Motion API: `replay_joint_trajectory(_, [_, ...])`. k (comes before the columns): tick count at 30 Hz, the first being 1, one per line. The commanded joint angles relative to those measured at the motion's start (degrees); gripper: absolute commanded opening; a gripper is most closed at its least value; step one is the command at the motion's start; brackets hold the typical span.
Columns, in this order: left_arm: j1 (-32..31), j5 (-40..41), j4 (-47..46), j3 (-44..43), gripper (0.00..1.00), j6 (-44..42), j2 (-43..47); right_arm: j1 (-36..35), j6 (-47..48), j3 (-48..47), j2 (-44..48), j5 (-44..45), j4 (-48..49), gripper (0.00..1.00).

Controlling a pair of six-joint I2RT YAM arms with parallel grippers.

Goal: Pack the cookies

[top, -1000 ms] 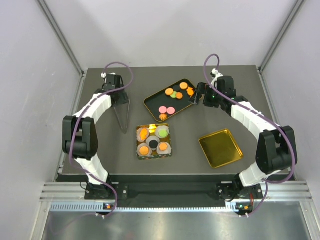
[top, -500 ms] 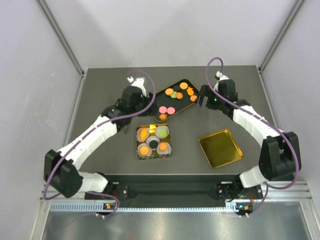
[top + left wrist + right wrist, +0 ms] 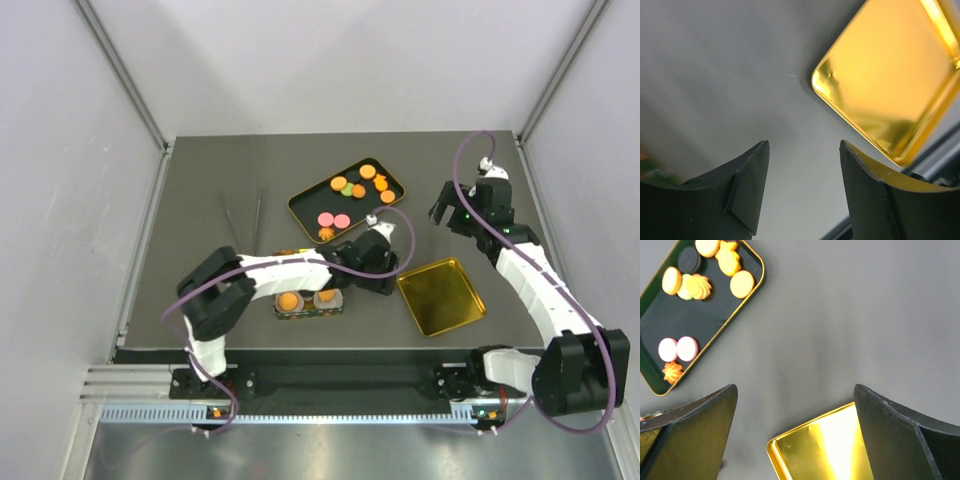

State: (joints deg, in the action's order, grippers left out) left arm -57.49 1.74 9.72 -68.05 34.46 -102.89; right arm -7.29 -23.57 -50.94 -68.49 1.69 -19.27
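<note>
1. Now mid-pack, my left gripper (image 3: 803,145) hovers low over the dark grey tabletop (image 3: 190,200), just beside the corner of the shallow square gold metal lid (image 3: 890,75). Its fingers (image 3: 747,195) are parted, with nothing between them.
2. My right gripper (image 3: 795,387) hangs above the table between the black oblong tray (image 3: 670,320) and the lid, jaws spread wide and empty.
3. The small round cookies (image 3: 742,284), mostly orange with two pink and a green, lie loose in the black tray at the far side. More sit in paper cups in the small square gold box (image 3: 305,312), which my left forearm partly covers.
4. I judge the step in hand to be a reach for the lid to close the box, though the loose cookies in the tray suggest the packing is not finished.
5. Taking the lid calls for one finger inside its thin rim and one outside, then a firm close on the edge. The thin metal tongs (image 3: 257,215) lie well apart, at the left of the table.
</note>
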Motion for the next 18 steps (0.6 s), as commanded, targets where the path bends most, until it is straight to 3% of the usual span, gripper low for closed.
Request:
replay_joint_trajectory(1, [-1.1, 0.8, -5.4, -5.2, 0.63, 2.5, -3.7, 1.0, 0.5, 0.4, 3.7, -0.1, -0.9, 1.0])
replay_joint_trajectory(18, [-3.9, 2.5, -4.9, -11.6, 0.6, 2.5, -14.4, 2.9, 1.2, 2.3, 5.6, -1.4, -1.7, 1.0])
